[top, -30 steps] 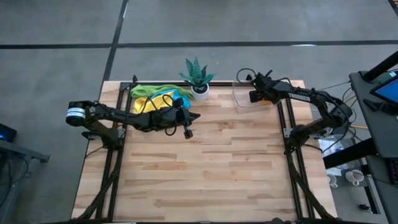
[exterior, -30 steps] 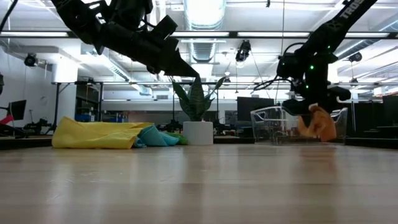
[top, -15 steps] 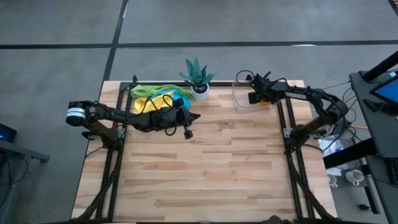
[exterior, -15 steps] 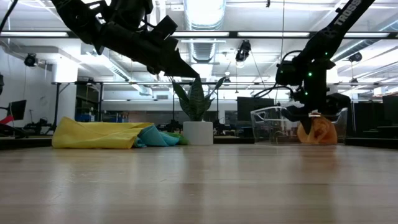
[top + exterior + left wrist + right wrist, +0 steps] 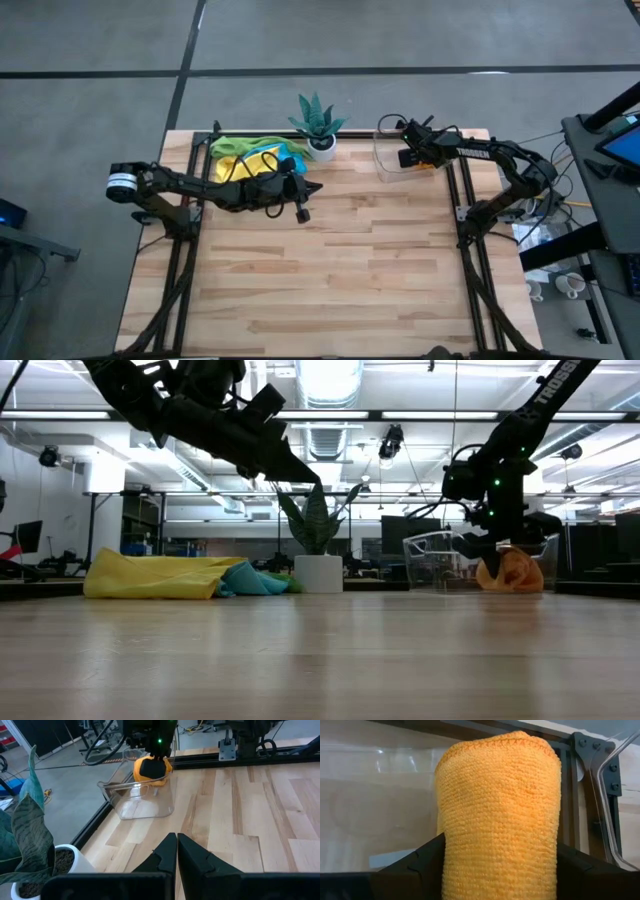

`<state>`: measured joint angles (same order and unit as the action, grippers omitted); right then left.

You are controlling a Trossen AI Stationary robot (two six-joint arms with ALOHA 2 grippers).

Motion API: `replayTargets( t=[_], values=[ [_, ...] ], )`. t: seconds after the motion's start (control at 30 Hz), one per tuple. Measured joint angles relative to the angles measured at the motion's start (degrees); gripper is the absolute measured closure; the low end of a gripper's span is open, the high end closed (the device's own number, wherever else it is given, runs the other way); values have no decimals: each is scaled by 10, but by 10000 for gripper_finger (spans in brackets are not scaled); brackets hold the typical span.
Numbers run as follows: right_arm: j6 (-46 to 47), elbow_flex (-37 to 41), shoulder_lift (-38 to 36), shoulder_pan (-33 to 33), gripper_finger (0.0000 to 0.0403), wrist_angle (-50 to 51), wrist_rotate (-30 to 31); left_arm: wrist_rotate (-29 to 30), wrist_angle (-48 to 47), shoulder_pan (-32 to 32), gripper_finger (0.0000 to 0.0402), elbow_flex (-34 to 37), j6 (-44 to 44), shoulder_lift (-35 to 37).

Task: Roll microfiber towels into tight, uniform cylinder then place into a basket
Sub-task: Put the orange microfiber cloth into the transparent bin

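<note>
An orange rolled towel (image 5: 500,795) lies inside the clear basket (image 5: 135,802) at the table's far right, with my right gripper (image 5: 500,545) over it and closed on its sides. In the low view the roll (image 5: 510,572) reaches down to the basket's floor. A pile of yellow, green and light blue towels (image 5: 245,155) lies on the table at the far left. My left gripper (image 5: 176,837) is shut and holds nothing. It hovers above the table beside that pile and points toward the basket. My right gripper pinches the orange roll between its two fingers (image 5: 427,852), one on each long side (image 5: 451,851). The fingers slant down from above into the basket. The roll lies on its side, and in the low view its underside appears to sit on the basket's floor.
A green spiky plant in a white pot (image 5: 318,125) stands at the far edge between the towel pile and the basket. Black frame rails (image 5: 465,215) run along both sides of the wooden table (image 5: 330,270). Its near half is bare wood.
My right gripper has sunk into the basket with the orange roll. The roll hung clear below the fingers before and now reaches the basket's floor. My left arm has kept still.
</note>
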<state>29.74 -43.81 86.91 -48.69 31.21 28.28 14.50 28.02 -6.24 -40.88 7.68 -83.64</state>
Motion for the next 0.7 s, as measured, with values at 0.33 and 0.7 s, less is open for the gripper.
replayTargets(
  t=[0.33,0.7],
  values=[
    [0,0,0,0,131,-1,-2,0,-1,0,402,0,0,0],
    [10,0,-3,0,31,-2,15,-3,-1,0,402,0,0,0]
  ],
)
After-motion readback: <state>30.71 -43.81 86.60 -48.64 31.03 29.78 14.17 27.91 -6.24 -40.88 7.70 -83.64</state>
